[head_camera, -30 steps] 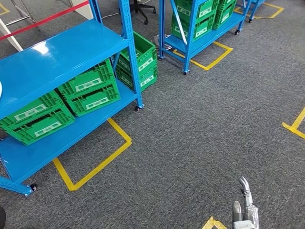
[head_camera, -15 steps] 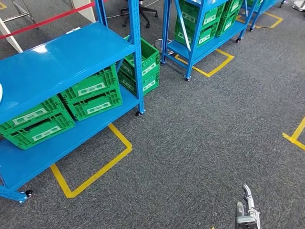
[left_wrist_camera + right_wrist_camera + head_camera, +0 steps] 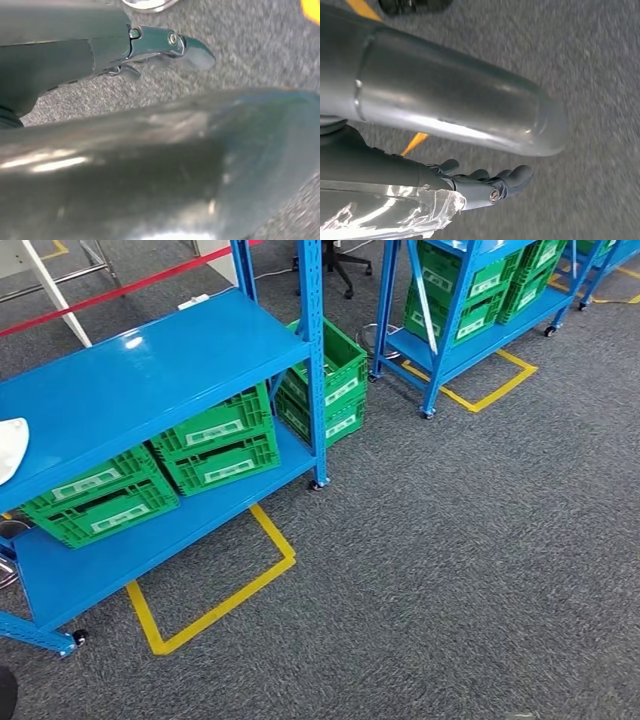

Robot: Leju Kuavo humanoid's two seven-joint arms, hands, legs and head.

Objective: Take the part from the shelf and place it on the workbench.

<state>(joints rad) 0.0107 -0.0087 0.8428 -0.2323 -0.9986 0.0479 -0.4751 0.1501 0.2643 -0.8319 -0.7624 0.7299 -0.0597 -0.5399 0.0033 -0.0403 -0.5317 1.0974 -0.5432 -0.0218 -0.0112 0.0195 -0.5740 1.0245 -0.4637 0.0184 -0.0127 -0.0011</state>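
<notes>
Down beside the robot's body, the left robot hand (image 3: pixel 166 47) hangs over grey carpet (image 3: pixel 245 45), its dark fingers (image 3: pixel 196 52) stretched out almost straight and close together, with nothing between them; a broad blurred silver arm cover lies across much of the left wrist view. On the other side the right robot hand (image 3: pixel 486 187) hangs the same way above the carpet, its dark fingers (image 3: pixel 516 176) extended and only slightly curled at the tips, empty, with a crinkled clear plastic wrap (image 3: pixel 395 212) on the wrist just behind it and a strip of yellow floor tape (image 3: pixel 414 142) beneath. From the head view, a white rounded part (image 3: pixel 11 445) lies at the far left end of the top board of the blue metal shelf (image 3: pixel 151 370), cut off by the picture's edge, so its long axis and which way it points cannot be told. Under that board, on the lower board, stand two stacks of green slatted plastic crates (image 3: pixel 219 440), side by side. A further stack of green crates (image 3: pixel 332 380) sits on the floor just behind the shelf's right post. A second blue shelf unit (image 3: pixel 453 340) loaded with green crates stands well apart, farther back. Yellow tape outlines (image 3: pixel 219 600) mark the floor by the near shelf.
</notes>
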